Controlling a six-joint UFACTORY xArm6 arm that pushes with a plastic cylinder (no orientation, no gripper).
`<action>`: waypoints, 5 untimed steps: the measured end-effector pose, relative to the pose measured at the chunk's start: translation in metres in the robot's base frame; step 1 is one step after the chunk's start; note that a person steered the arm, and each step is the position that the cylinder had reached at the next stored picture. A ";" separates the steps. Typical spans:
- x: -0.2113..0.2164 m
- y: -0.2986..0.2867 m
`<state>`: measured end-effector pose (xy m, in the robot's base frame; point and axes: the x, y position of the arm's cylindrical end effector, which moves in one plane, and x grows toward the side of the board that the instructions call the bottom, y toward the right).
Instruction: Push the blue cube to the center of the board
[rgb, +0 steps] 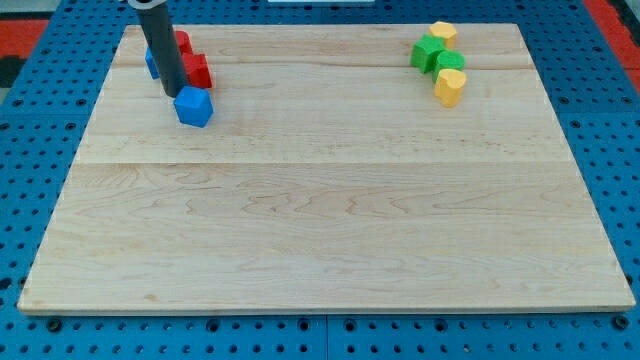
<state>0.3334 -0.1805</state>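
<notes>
The blue cube (194, 106) sits on the wooden board (330, 210) near the view's top left. My tip (171, 94) stands just left of and slightly above the cube, touching or almost touching its upper-left side. The dark rod rises from there to the view's top edge. Behind the rod lie a red block (196, 70), a second red block (183, 42) and another blue block (151, 62), partly hidden by the rod.
At the view's top right lies a cluster: a yellow block (443, 32), two green blocks (430, 52) (450, 62) and a yellow block (450, 87). A blue perforated table (40, 150) surrounds the board.
</notes>
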 end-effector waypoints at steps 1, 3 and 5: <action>0.039 0.004; 0.027 -0.001; 0.047 0.007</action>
<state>0.3807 -0.1732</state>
